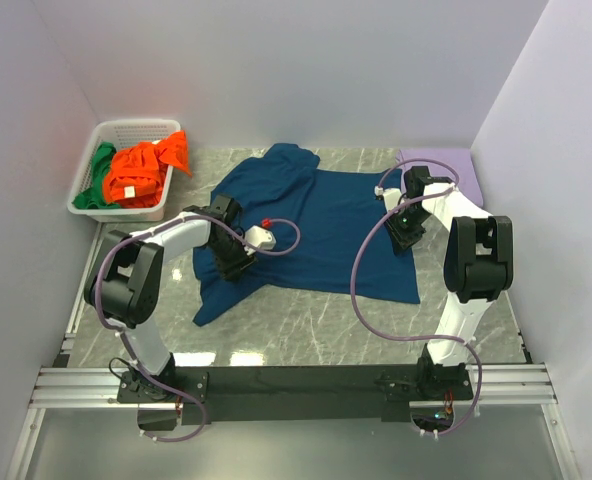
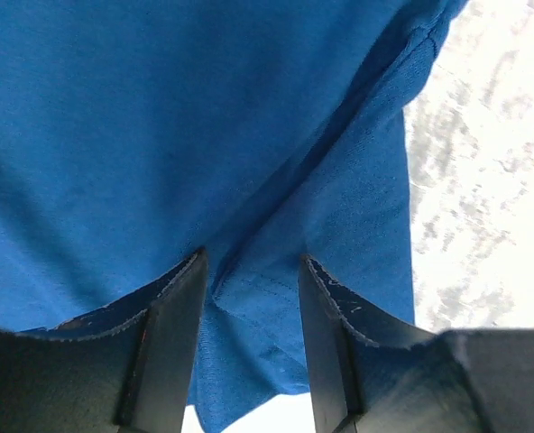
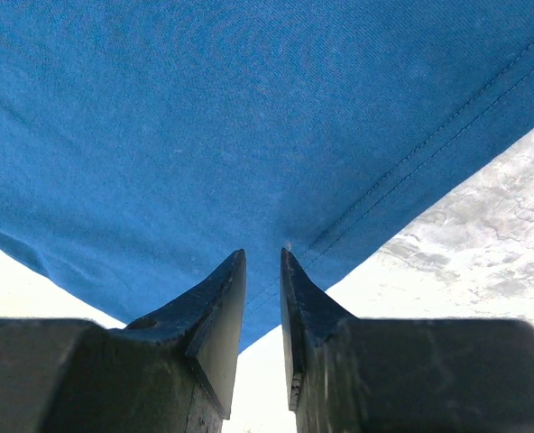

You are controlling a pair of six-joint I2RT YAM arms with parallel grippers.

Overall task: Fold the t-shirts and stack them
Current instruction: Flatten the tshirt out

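A large navy blue t-shirt (image 1: pixel 316 215) lies spread on the marble table, its back-left part bunched and its front-left corner trailing toward the near edge. My left gripper (image 1: pixel 231 263) stands over its left side. In the left wrist view its jaws (image 2: pixel 252 257) are open, with a creased fold of blue cloth (image 2: pixel 249 135) lying between and under them, not pinched. My right gripper (image 1: pixel 408 237) is at the shirt's right edge. Its jaws (image 3: pixel 263 253) stand a narrow gap apart just short of the stitched hem (image 3: pixel 411 158), with nothing between them. Orange (image 1: pixel 141 170) and green (image 1: pixel 98 178) t-shirts lie heaped in the basket.
The white slotted basket (image 1: pixel 136 124) stands at the back left, on the marble. A pale purple sheet (image 1: pixel 446 165) lies at the back right corner. Bare marble (image 1: pixel 306 320) shows in front of the shirt. White walls close in on three sides.
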